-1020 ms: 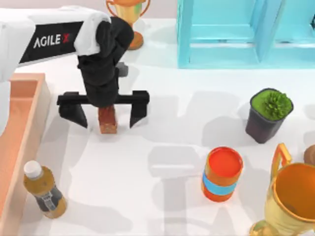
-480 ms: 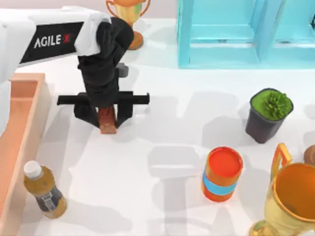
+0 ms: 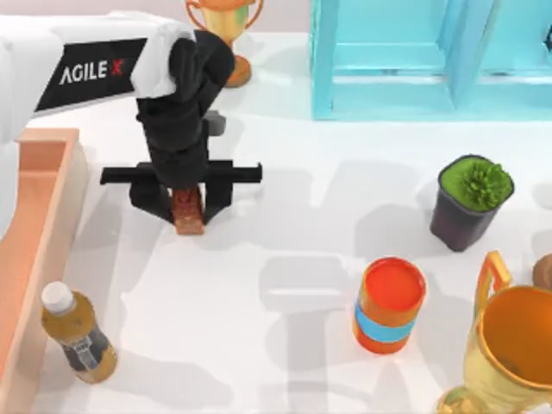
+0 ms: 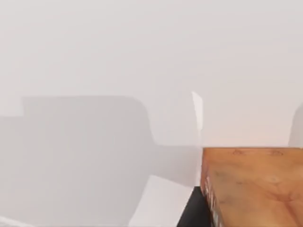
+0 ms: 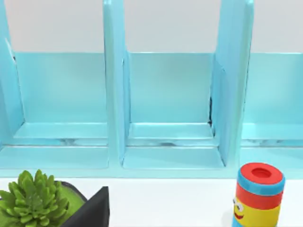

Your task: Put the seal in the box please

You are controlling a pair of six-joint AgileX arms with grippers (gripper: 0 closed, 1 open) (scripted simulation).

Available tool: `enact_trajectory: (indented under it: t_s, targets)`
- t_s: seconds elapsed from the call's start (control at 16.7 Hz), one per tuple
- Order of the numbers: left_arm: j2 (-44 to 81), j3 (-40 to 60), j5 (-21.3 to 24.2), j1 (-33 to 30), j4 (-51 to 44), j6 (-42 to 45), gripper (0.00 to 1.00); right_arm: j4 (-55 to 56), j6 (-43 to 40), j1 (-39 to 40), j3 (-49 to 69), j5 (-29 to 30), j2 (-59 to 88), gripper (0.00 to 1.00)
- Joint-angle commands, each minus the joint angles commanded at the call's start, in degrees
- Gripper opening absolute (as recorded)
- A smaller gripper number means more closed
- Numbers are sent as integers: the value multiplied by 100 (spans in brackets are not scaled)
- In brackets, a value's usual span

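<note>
At the table's left edge lies the box (image 3: 41,226), its thick pale-orange rim running down that side, well left of our fingers. Near its lower end stands a bottle (image 3: 76,335) with a white cap, below and left of the fingers.

Our left gripper (image 3: 184,197) hangs over the left half of the white table (image 3: 293,259), pointing down, its 2 black fingers (image 3: 148,198) drawn in against the seal (image 3: 187,210). The seal stands upright between them, pinched from both sides, its lower end showing just below the fingertips. In the left wrist view the seal (image 4: 253,187) appears as a mottled reddish-brown block close to the camera, over the pale table.

Above the fingers, at the far edge, stands a gold trophy (image 3: 226,34). To the right of the fingers, well apart, are a turquoise shelf unit (image 3: 405,60), an orange can (image 3: 389,305) with a blue band, a potted plant (image 3: 471,200) and a large second trophy (image 3: 509,349).

The right wrist view looks at the shelf unit (image 5: 170,109), the plant (image 5: 33,201) and a small red, yellow and blue toy can (image 5: 256,194). We cannot tell how our right arm's fingers stand.
</note>
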Motion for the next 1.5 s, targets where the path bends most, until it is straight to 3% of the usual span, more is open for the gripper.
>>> enact_trajectory:
  t_s: [0.36, 0.9, 1.26, 1.5]
  targets:
    - [-21, 98, 6, -5, -97, 9, 0, 0, 0, 0, 0, 0, 0, 100]
    - [-396, 1636, -1, -9, -2031, -14, 0, 0, 0, 0, 0, 0, 0, 100]
    - [-456, 1577, -10, 59, -2042, 78, 0, 0, 0, 0, 0, 0, 0, 100]
    - [-1027, 1011, -21, 781, -2045, 919, 0, 0, 0, 0, 0, 0, 0, 100]
